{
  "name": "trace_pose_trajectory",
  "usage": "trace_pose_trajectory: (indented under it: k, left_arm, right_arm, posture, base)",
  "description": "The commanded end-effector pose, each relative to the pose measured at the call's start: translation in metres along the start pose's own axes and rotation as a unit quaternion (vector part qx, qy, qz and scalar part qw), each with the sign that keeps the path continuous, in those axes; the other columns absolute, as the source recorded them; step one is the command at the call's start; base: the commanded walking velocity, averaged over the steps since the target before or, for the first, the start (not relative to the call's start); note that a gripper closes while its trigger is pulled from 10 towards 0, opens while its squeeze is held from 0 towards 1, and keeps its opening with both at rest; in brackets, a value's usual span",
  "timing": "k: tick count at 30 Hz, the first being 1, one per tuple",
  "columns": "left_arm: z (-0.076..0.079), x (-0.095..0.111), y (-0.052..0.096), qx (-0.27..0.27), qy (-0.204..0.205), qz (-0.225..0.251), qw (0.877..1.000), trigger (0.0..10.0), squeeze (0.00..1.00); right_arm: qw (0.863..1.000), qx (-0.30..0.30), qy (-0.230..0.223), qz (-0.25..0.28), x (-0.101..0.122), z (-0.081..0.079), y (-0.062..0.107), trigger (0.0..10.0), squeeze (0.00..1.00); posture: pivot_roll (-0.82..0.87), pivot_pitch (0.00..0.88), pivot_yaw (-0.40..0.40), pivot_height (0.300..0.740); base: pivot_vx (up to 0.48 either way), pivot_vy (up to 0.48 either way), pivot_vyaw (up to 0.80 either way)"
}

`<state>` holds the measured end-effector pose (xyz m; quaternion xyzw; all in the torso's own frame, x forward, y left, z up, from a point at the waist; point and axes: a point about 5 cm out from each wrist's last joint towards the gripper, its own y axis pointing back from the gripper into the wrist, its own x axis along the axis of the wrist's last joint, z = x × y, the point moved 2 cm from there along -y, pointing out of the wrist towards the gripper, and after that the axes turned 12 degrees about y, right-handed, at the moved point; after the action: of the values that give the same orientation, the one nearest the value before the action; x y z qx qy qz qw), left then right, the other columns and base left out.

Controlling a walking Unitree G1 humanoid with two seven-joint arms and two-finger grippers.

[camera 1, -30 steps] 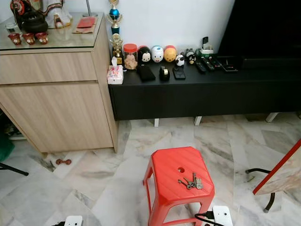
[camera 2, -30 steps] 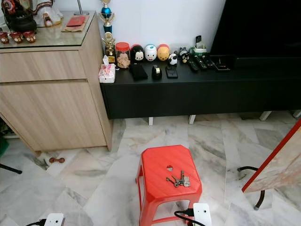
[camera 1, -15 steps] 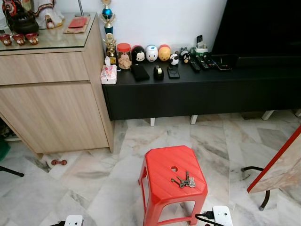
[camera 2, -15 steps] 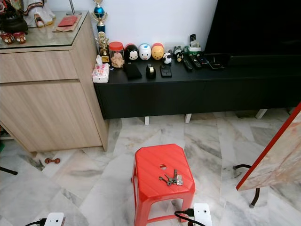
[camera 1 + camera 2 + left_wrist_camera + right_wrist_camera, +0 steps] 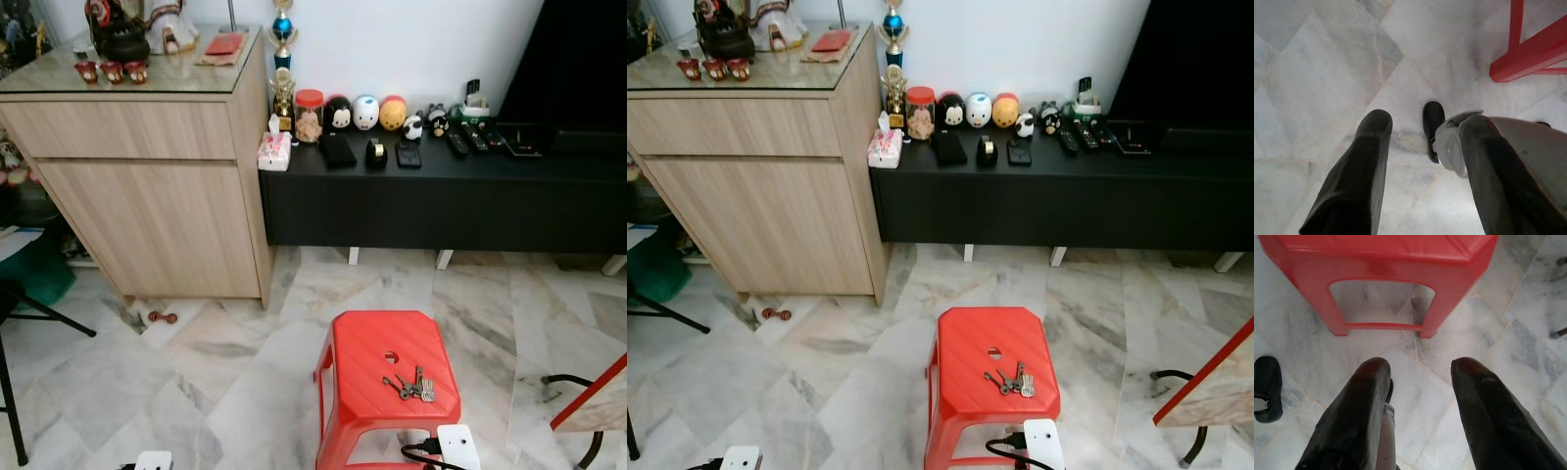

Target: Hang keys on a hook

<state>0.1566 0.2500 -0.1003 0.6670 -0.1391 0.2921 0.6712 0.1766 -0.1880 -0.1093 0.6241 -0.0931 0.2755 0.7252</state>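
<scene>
A bunch of keys [image 5: 412, 387] lies flat on the top of a red plastic stool [image 5: 367, 357], toward the stool's right side and just beside the small round hole [image 5: 391, 357] in the seat. The bunch looks like several grey metal keys fanned out from one ring, one darker key pointing left toward the stool's centre; finer detail is too small to make out. No gripper touches the keys.

The stool stands on a grey-veined marble floor [image 5: 196, 392]. Beyond it a low black TV console [image 5: 441, 196] runs along the white wall, carrying a row of small items — a red-lidded jar [image 5: 309, 115], round character figurines [image 5: 365, 112], several remote controls [image 5: 470, 138] and a pink tissue box [image 5: 273, 151]. To its left stands a light wooden cabinet [image 5: 157, 206] with a glass top, holding small red cups [image 5: 110, 70], and a trophy [image 5: 282, 39] stands on the console at its corner. A small dumbbell-shaped object [image 5: 162, 317] lies on the floor by the cabinet's base.

The left gripper [image 5: 1420, 132] hangs low over the marble floor, its two black fingers spread apart and holding nothing; a stool leg and the robot's black foot [image 5: 1432, 122] show beyond it. The right gripper [image 5: 1418, 377] hangs likewise in front of the stool's base, fingers parted — nothing between them.
</scene>
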Motion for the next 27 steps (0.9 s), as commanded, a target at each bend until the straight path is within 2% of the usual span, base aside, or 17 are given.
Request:
trace_pose_trajectory:
  k: [1, 9, 14, 19, 24, 27]
  left_arm:
    - [0.0019, -0.0013, -0.0006, -0.003, 0.000, -0.007, 1.000, 10.0, 0.00]
    - [0.0024, -0.0013, -0.0007, -0.004, 0.000, -0.007, 1.000, 10.0, 0.00]
    - [0.0027, -0.0013, -0.0008, -0.004, 0.001, -0.007, 1.000, 10.0, 0.00]
    - [0.0029, -0.0012, -0.0009, -0.004, 0.002, -0.007, 1.000, 10.0, 0.00]
    - [0.0030, -0.0009, -0.0010, -0.005, 0.002, -0.007, 1.000, 10.0, 0.00]
    - [0.0030, -0.0008, -0.0010, -0.005, 0.002, -0.007, 1.000, 10.0, 0.00]
  right_arm:
    - [1.000, 0.001, -0.001, -0.008, -0.0050, 0.0009, 0.0006, 10.0, 0.00]
    - [1.000, 0.004, 0.017, -0.007, -0.0037, 0.0014, 0.0004, 10.0, 0.00]
    - [1.000, 0.005, 0.017, -0.004, -0.0031, 0.0015, 0.0004, 10.0, 0.00]
    - [1.000, 0.003, 0.000, -0.005, -0.0038, 0.0013, 0.0005, 10.0, 0.00]
    - [1.000, 0.005, 0.014, -0.001, -0.0023, 0.0016, 0.0004, 10.0, 0.00]
    - [1.000, 0.006, 0.023, 0.000, -0.0016, 0.0017, 0.0003, 10.0, 0.00]
  posture:
    - [0.10, 0.004, -0.039, 0.740]
    - [0.10, 0.004, -0.040, 0.740]
    - [0.10, 0.003, -0.041, 0.740]
    - [0.10, 0.003, -0.041, 0.740]
    - [0.10, 0.002, -0.040, 0.740]
    - [0.10, 0.001, -0.041, 0.740]
  base:
    - [0.000, 0.000, 0.00]
    - [0.000, 0.000, 0.00]
    - [0.247, 0.000, 0.54]
    - [0.255, 0.000, 0.00]
    - [0.253, 0.000, 0.00]
    - [0.259, 0.000, 0.64]
